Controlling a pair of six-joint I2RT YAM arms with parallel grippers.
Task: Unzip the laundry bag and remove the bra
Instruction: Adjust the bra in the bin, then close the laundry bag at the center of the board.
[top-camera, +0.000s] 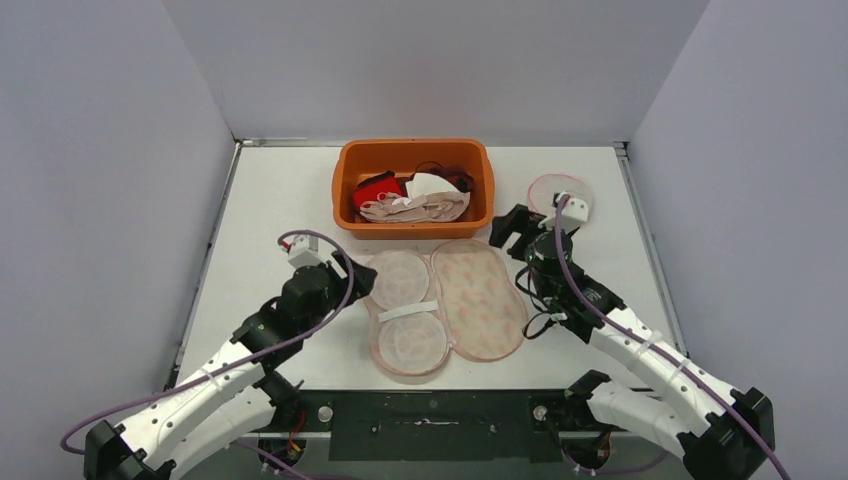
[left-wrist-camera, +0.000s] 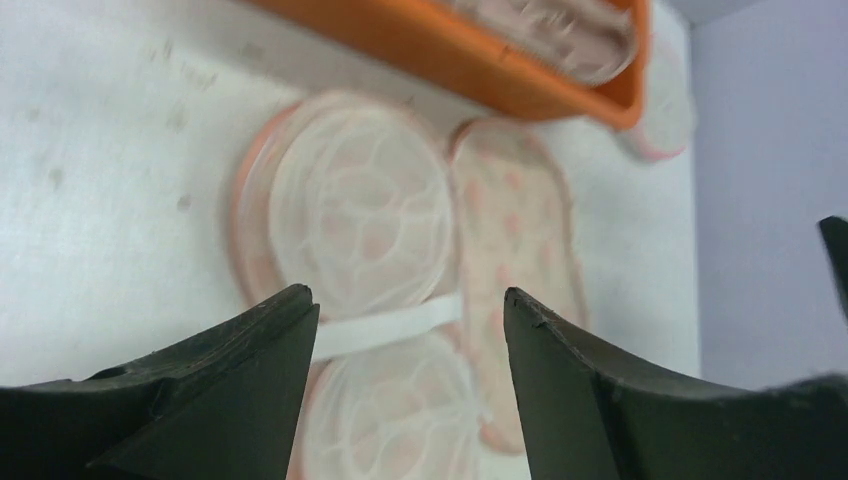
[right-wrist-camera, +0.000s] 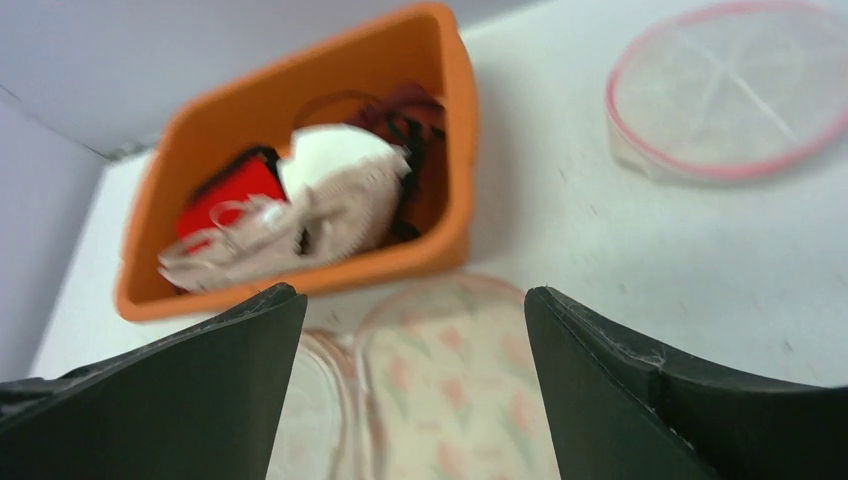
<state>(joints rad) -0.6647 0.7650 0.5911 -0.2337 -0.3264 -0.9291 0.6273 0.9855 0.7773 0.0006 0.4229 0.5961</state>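
Two black fingers of the left pincer (left-wrist-camera: 410, 300) stand apart with nothing between them, hanging over the left rim of the pink-edged mesh laundry bag (top-camera: 480, 300). That wrist view is blurred and the fingers cut off the bag's near end. The right pincer (right-wrist-camera: 410, 295) is spread wide too and holds nothing. It hangs over the white desk (top-camera: 270, 200) by the bag's far right end, near the right corner of the orange plastic tub (top-camera: 345, 190).

The bag lies spread flat at the middle of the desk, just on the near side of the tub. Its left half shows two round domed mesh cups with a white strap (top-camera: 408, 311) across the join; its right half is a flat oval with a faint pink pattern. Whether anything lies under the domes cannot be made out.

The tub sits at the middle of the far edge, heaped with red, white, beige and dark cloth; which piece is the bra cannot be told. Toward the far right corner lies a round pink-rimmed mesh disc (right-wrist-camera: 735, 90), partly hidden behind the right wrist in the top view.
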